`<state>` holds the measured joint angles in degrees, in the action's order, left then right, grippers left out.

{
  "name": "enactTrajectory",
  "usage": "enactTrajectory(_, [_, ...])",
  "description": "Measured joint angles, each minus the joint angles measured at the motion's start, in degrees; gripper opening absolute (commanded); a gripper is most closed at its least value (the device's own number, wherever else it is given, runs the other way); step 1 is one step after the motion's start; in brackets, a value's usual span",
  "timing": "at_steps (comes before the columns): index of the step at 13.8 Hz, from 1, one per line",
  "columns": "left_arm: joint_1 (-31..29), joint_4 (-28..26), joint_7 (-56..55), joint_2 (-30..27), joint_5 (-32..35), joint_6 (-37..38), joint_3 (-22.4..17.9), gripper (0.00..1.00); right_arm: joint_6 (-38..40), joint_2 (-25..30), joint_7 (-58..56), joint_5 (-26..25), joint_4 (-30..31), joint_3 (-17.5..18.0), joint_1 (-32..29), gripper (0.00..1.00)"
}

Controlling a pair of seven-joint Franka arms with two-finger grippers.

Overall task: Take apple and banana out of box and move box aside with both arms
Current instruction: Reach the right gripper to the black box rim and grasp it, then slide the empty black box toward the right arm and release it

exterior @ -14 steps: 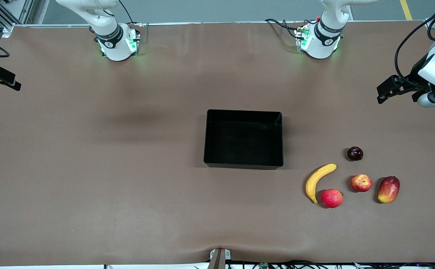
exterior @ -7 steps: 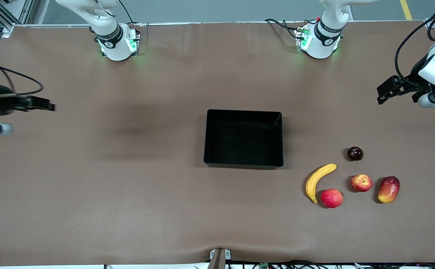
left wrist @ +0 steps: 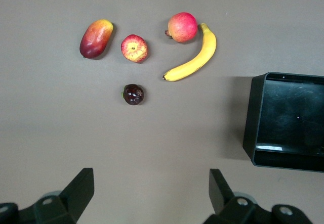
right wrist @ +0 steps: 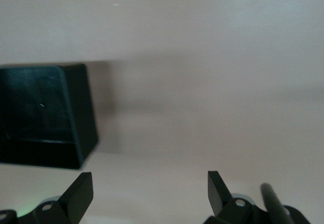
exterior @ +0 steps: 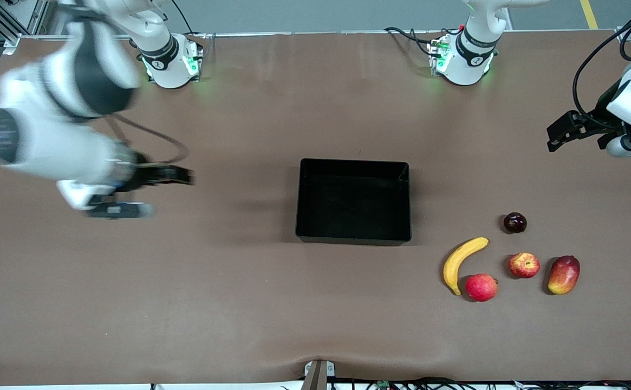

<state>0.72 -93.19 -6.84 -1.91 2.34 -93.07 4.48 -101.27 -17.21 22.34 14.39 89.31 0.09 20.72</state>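
Observation:
The black box [exterior: 353,236] stands empty mid-table; its wall shows in the left wrist view [left wrist: 251,118] and the right wrist view [right wrist: 83,114]. Toward the left arm's end, nearer the front camera than the box, lie the yellow banana [exterior: 462,261] [left wrist: 195,57] and the red-yellow apple [exterior: 524,265] [left wrist: 134,48]. My left gripper [exterior: 575,144] [left wrist: 151,188] hangs open and empty over bare table at the left arm's end. My right gripper [exterior: 170,193] [right wrist: 150,188] is open and empty over bare table, beside the box toward the right arm's end.
A round red fruit [exterior: 481,287] lies by the banana's tip. A red-yellow mango [exterior: 563,274] and a dark plum [exterior: 514,222] flank the apple. A small bracket [exterior: 318,374] sits at the table's front edge. Cables trail by both arm bases.
The right arm has swung in from the table's edge toward the box, its gripper still open. The left arm, the box and the fruits have not moved.

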Motion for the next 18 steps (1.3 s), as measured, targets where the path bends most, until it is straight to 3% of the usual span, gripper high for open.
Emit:
enactTrajectory(3, [0.0, 0.0, 0.0, 0.0, 0.0, 0.0, 0.0, 1.00, -10.6, -6.1, 7.1, -0.3, 0.6, -0.1, 9.3, 1.00])
enactTrajectory(7, [0.0, 0.0, 0.0, 0.0, 0.0, 0.0, 0.0, 1.00, -25.1, -14.0, 14.1, -0.9, 2.5, -0.3, 13.9, 1.00])
enactTrajectory(8, [0.0, -0.1, 0.0, 0.1, 0.0, 0.0, 0.0, 1.00, -29.7, -16.2, 16.4, -0.9, 2.7, -0.3, 15.7, 0.95])
enactTrajectory(9, [0.0, -0.1, 0.0, 0.1, 0.0, 0.0, 0.0, 1.00, -33.2, -18.4, 18.1, -1.2, 2.7, -0.3, 17.6, 0.43])
enactTrajectory(10, [0.0, -0.1, 0.0, 0.1, 0.0, 0.0, 0.0, 1.00, -35.1, -20.2, 19.1, -2.3, 2.8, -0.3, 19.3, 0.02])
enactTrajectory(13, [0.0, -0.1, 0.0, 0.1, 0.0, 0.0, 0.0, 1.00, -35.2, -22.5, 20.4, -6.3, 2.7, -0.5, 21.4, 0.00])
enactTrajectory(18, [0.0, -0.1, 0.0, 0.1, 0.0, 0.0, 0.0, 1.00, -29.9, -21.6, 20.2, -6.9, 1.1, -1.8, 19.9, 0.00])
